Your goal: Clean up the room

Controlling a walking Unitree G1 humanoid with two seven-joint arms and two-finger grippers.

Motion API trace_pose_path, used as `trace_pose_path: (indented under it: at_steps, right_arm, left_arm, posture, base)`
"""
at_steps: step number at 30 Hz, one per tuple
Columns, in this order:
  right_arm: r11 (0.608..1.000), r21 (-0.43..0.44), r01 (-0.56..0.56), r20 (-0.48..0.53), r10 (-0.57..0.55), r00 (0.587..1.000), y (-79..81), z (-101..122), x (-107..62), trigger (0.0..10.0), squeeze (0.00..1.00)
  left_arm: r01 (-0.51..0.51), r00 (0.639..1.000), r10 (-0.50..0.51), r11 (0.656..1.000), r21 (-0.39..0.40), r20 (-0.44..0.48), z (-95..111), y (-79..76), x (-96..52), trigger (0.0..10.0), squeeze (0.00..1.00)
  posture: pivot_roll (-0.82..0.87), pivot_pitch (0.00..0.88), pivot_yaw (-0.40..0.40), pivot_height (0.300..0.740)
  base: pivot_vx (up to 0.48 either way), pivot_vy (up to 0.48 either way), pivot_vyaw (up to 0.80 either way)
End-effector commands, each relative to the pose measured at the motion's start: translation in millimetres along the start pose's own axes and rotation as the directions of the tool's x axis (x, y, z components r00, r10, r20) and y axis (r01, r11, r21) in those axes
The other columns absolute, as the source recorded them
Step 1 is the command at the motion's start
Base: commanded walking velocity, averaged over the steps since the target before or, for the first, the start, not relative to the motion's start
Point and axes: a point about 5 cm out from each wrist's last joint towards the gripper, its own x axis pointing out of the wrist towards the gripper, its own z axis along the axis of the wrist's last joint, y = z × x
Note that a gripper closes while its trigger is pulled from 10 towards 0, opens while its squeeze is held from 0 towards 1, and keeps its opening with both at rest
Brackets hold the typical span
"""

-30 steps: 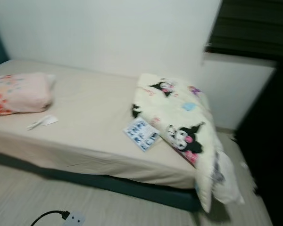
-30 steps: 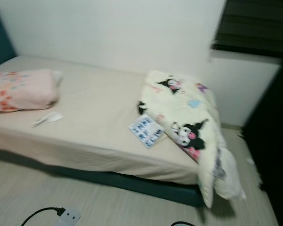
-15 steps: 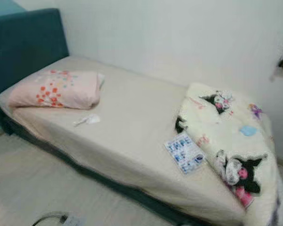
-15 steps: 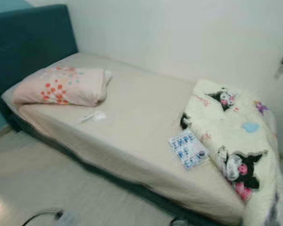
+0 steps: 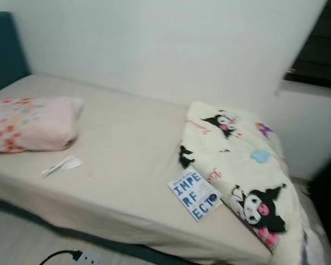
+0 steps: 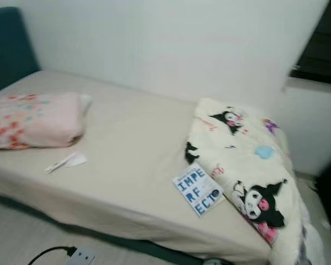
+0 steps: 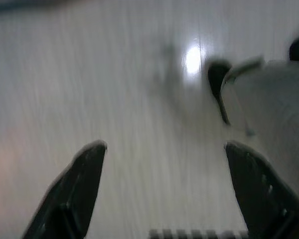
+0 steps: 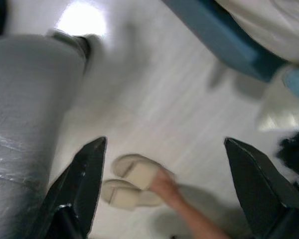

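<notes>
Camera swung right since earlier: headboard [image 5: 5, 49] mostly gone, book [image 5: 194, 194] nearer centre; both pincers wide, moving

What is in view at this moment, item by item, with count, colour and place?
bed: 1, beige sheet, teal frame, along the white wall
pillow: 1, pink with floral print, head of the bed
blanket: 1, cream with cartoon print, bunched at the foot
book: 1, white with blue letters, beside the blanket
paper scrap: 1, white, near the pillow
robot's own part: 1, white with black cord, low in the head view
person's slippers: 2, beige, on the floor
left end effector: open, above the floor
right end effector: open, above the floor
</notes>
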Motion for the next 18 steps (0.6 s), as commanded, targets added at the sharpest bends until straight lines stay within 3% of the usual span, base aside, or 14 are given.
trace_pose_path:
  at_steps: [1, 18]
  right_arm:
    - [1.0, -0.003, 0.008, -0.018, -0.008, 1.0, -3.8, -5.8, -0.2, 10.0, 0.0]
    - [1.0, -0.011, 0.022, -0.023, -0.022, 0.999, -4.8, -6.4, -0.2, 10.0, 0.0]
  left_arm:
    - [0.01, 1.0, -0.009, 1.0, -0.01, 0.012, 3.5, -1.6, 0.3, 10.0, 0.0]
    - [0.003, 1.0, -0.002, 0.999, -0.045, 0.017, 3.1, -2.6, 0.3, 10.0, 0.0]
  posture:
    - [0.04, 0.0, -0.066, 0.74]
    - [0.03, 0.0, -0.07, 0.74]
  base:
    - [0.0, 0.0, -0.72]
    - [0.0, 0.0, -0.71]
